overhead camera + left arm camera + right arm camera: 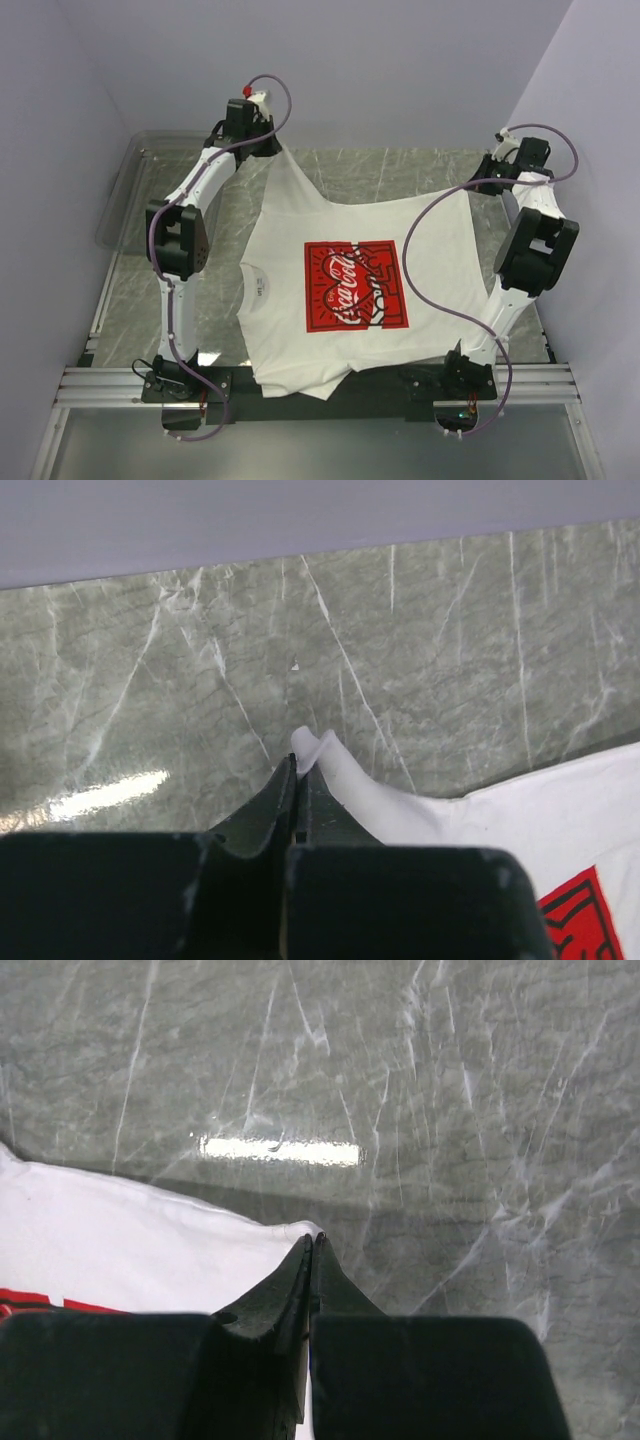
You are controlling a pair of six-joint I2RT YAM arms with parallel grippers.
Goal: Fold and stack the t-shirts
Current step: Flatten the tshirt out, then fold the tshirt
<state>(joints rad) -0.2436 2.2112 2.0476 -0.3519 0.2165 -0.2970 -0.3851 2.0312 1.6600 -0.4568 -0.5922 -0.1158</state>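
A white t-shirt [440, 250] with a red square Coca-Cola print [355, 285] lies spread over the table, collar toward the left. Its near edge hangs over the front rail. My left gripper [272, 148] is at the far left, shut on a pulled-up point of the shirt. In the left wrist view the gripper [298, 763] pinches a white tip of the t-shirt [520, 820]. My right gripper [482, 182] is at the far right, shut on another corner. The right wrist view has the gripper [313, 1240] closed on the edge of the t-shirt [120, 1230].
A clear plastic bin [125, 190] stands at the far left beside the grey marbled table [390, 170]. Lilac walls close in the left, back and right. A metal rail [330, 385] with both arm bases runs along the near edge.
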